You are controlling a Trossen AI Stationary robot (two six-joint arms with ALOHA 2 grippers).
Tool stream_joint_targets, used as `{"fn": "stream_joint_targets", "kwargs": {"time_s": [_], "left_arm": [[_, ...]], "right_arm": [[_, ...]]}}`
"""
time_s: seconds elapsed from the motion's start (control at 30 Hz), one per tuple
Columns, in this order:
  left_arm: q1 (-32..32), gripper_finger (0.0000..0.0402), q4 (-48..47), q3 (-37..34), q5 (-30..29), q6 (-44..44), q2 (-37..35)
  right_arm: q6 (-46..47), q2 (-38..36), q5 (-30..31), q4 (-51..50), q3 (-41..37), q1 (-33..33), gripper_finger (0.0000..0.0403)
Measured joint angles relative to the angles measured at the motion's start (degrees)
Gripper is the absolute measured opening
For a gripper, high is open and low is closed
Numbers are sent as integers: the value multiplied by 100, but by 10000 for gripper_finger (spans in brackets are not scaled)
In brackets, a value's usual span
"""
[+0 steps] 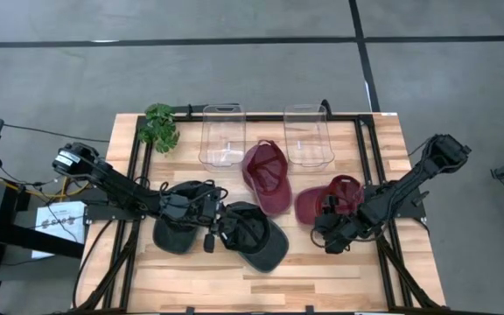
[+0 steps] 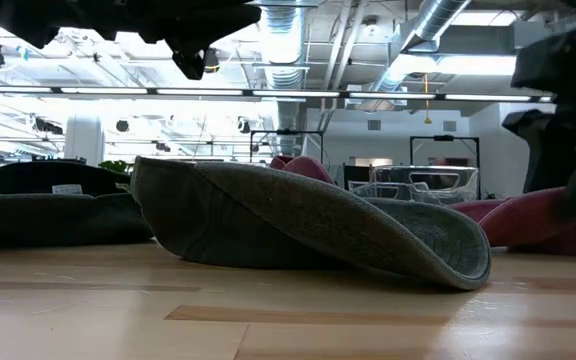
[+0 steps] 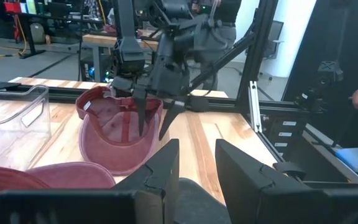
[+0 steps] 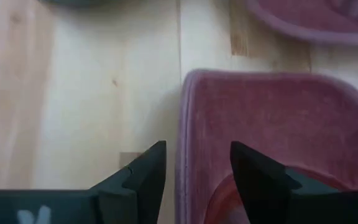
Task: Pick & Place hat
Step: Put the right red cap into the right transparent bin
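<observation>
From above, you have four caps on the pale plank worktop (image 1: 261, 280): a black cap (image 1: 180, 229) at the left, a grey cap (image 1: 258, 236) beside it, a maroon cap (image 1: 265, 178) lying crown-down in the middle, and a second maroon cap (image 1: 322, 203) to its right. Two clear plastic bins (image 1: 223, 136) stand behind them, with a small leafy plant (image 1: 159, 125) at the back left. Your left end effector (image 1: 210, 226) sits between the black and grey caps; your right end effector (image 1: 331, 229) is at the right-hand maroon cap.

At table height, the grey cap (image 2: 308, 225) shows a soft felted weave and a curved brim.

The left wrist camera shows the left end effector (image 3: 194, 165) parted and empty (the other arm hangs over a maroon cap (image 3: 120, 130) beyond).

The right wrist camera shows the right end effector (image 4: 196, 165) open, straddling the stitched brim edge of a maroon cap (image 4: 272, 118), not closed on it.
</observation>
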Motion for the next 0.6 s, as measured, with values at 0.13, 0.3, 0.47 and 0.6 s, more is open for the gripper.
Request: {"fn": "stream_joint_targets", "kwargs": {"time_s": [0.13,0.3,0.47,0.6], "left_arm": [[0,102,11,-1,-2,1,0],[0,102,13,-1,-2,-1,0],[0,102,13,-2,-6,-1,0],[0,102,13,-3,-9,1,0]], "right_arm": [[27,294,59,3,0,-127,149],[33,380,121,100,0,-200,57],[28,182,208,142,86,-164,17],[-245,-58,320,167,391,-13,6]]}}
